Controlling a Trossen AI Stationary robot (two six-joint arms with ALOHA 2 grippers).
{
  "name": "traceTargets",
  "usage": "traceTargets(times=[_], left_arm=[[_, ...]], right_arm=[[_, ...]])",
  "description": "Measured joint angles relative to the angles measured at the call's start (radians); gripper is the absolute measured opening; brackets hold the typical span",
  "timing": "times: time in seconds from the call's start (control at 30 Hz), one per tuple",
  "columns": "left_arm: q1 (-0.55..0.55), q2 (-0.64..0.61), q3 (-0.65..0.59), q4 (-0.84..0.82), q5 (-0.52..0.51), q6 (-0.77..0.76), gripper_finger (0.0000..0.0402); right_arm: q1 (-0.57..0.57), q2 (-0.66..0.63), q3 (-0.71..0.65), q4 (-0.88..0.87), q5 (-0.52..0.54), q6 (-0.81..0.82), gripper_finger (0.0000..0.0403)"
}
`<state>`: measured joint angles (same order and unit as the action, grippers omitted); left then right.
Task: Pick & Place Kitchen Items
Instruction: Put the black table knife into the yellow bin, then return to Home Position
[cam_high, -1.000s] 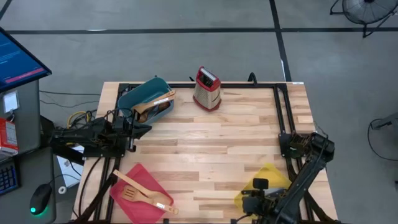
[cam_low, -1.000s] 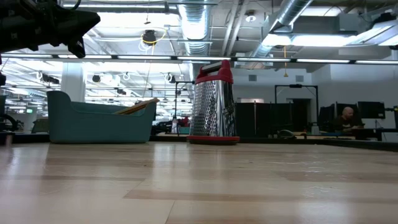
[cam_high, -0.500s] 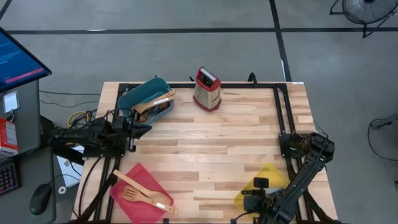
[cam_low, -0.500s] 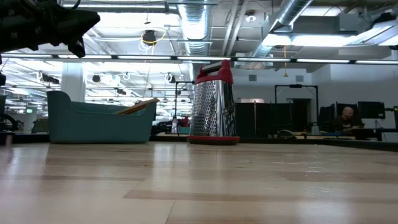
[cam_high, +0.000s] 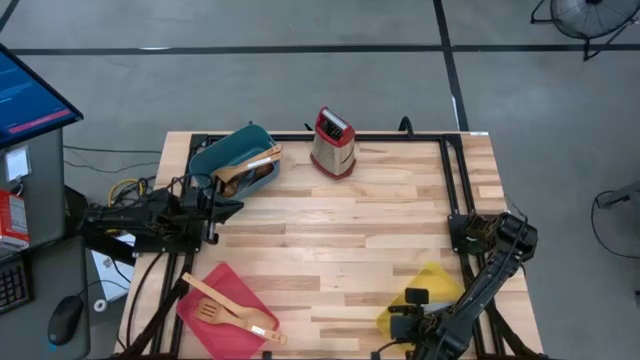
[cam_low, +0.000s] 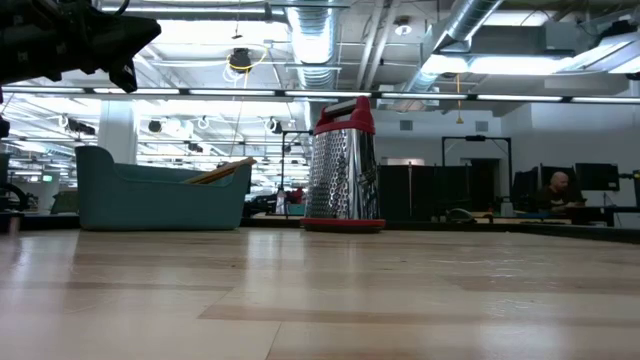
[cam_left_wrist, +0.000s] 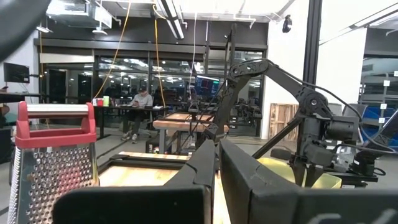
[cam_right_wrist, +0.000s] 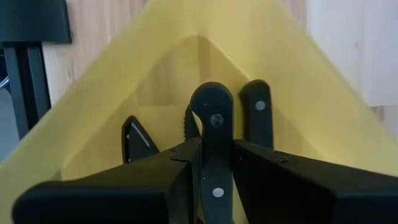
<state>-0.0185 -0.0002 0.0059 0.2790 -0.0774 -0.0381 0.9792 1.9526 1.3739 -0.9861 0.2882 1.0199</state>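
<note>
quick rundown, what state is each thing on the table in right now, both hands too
left hand: shut, empty, hanging beside the teal bin
right hand: shut on black-handled knife, inside the yellow bin
teal bin: upright, wooden utensils sticking out over its rim
red bin: holds a slotted wooden spatula
yellow bin: holds another black handle
grater: standing upright, untouched
</note>
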Motion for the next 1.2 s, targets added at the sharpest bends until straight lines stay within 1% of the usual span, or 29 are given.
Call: traceTargets(times=[0.17,0.23,0.33,0.53,0.6,0.67,0.73,0.83,0.93,1.0,1.1,1.2], left_arm=[[0.000,0.000,0.000,0.000,0.000,0.000,0.0008],[0.000,0.000,0.000,0.000,0.000,0.000,0.0008],[0.000,0.000,0.000,0.000,0.000,0.000,0.0008],[0.000,0.000,0.000,0.000,0.000,0.000,0.0008],[0.000,0.000,0.000,0.000,0.000,0.000,0.0008],[0.000,0.000,0.000,0.000,0.000,0.000,0.0008],[0.000,0.000,0.000,0.000,0.000,0.000,0.0008],[0.000,0.000,0.000,0.000,0.000,0.000,0.0008],[0.000,0.000,0.000,0.000,0.000,0.000,0.0008],[0.000,0.000,0.000,0.000,0.000,0.000,0.0008],[0.000,0.000,0.000,0.000,0.000,0.000,0.0008],[0.000,0.000,0.000,0.000,0.000,0.000,0.0008]], right_arm=[[0.000,0.000,-0.013,0.020,0.000,0.002,0.0074],[-0.001,0.000,-0.013,0.023,0.000,0.003,0.0083],[-0.001,0.000,-0.013,0.019,0.001,0.024,0.0110],[-0.009,-0.002,-0.010,0.007,0.000,0.087,0.0184],[-0.017,-0.008,0.012,0.005,0.001,0.087,0.0203],[-0.026,-0.024,0.050,0.003,0.009,0.048,0.0216],[-0.036,-0.056,0.095,0.002,0.049,-0.009,0.0224],[-0.049,-0.125,0.153,-0.001,0.161,-0.077,0.0225],[-0.059,-0.222,0.213,0.003,0.295,-0.170,0.0220],[-0.063,-0.295,0.255,0.005,0.344,-0.258,0.0217],[-0.075,-0.401,0.311,0.002,0.344,-0.355,0.0212],[-0.091,-0.514,0.345,0.004,0.291,-0.382,0.0206]])
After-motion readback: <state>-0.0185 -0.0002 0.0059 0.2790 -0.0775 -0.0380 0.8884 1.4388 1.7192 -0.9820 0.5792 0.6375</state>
